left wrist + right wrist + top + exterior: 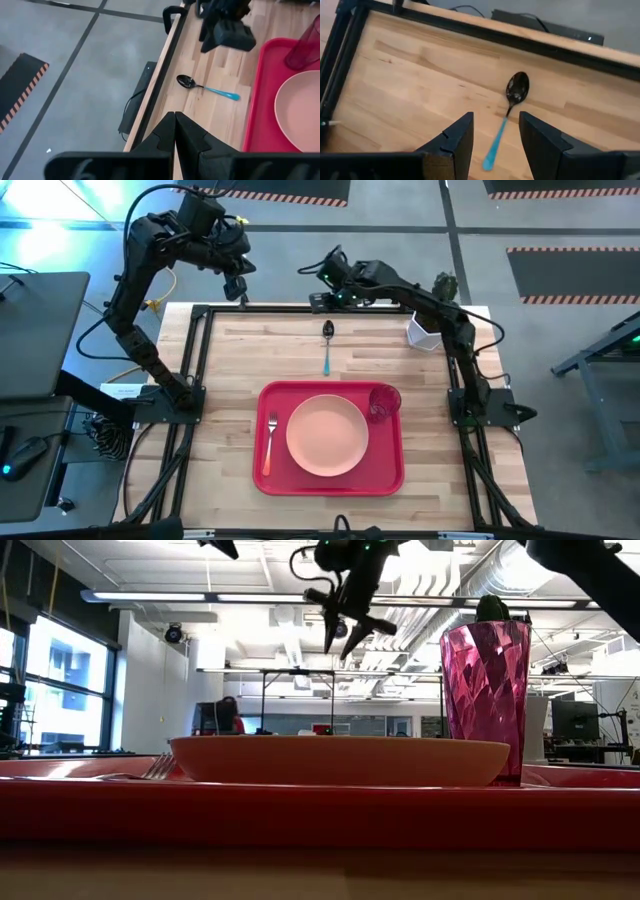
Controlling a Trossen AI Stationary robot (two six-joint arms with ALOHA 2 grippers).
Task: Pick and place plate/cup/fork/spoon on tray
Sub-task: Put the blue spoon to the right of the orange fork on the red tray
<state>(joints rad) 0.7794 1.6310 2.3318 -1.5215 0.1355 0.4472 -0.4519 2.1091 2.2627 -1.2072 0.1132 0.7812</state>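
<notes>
The red tray [275, 400] lies at the table's near middle. On it rest the peach-pink plate [327, 434], the orange-handled fork [270, 442] to the plate's left, and the red-pink cup [384, 402], upright at the far right corner. The teal-handled spoon [327, 345] lies flat on the wood beyond the tray, its bowl toward the far edge. My right gripper [496, 131] is open, above the table's far edge and the spoon, touching nothing. My left gripper [175, 131] is shut and empty, raised above the table's far left corner.
A white pot with a green cactus [425, 330] stands at the far right, under my right arm. A black frame [200, 312] runs round the table's edge. Bare wood [230, 360] lies left of the spoon.
</notes>
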